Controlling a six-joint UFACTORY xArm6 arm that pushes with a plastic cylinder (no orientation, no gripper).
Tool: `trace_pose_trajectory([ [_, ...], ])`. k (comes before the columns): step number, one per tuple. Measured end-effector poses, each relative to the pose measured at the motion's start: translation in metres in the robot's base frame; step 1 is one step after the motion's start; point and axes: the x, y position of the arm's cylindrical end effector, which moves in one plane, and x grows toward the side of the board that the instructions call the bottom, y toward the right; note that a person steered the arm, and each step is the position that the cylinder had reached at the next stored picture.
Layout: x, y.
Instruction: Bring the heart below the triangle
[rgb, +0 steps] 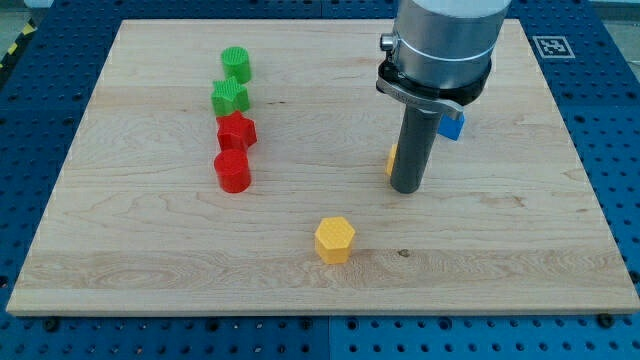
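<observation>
My tip is seen resting on the wooden board; as a bare rod it holds nothing. A yellow block, mostly hidden, touches its left side; its shape cannot be told. A blue block peeks out behind. A yellow hexagon lies lower left. Green and red blocks are lined up far left.

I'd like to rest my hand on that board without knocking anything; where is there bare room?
Free: the wood between the red cylinder and my tip, and the view's right. Crowded: the column of green cylinder, green star, red star, and around my tip.
</observation>
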Motion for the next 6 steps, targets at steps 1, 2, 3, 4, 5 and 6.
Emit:
trace_pose_trajectory([
  [1,-0.002,0.0],
  [2,-0.001,-0.009],
  [3,-0.009,-0.023],
  [4,-0.013,-0.038],
  [5,-0.016,-0.039],
  [6,-0.021,-0.038],
])
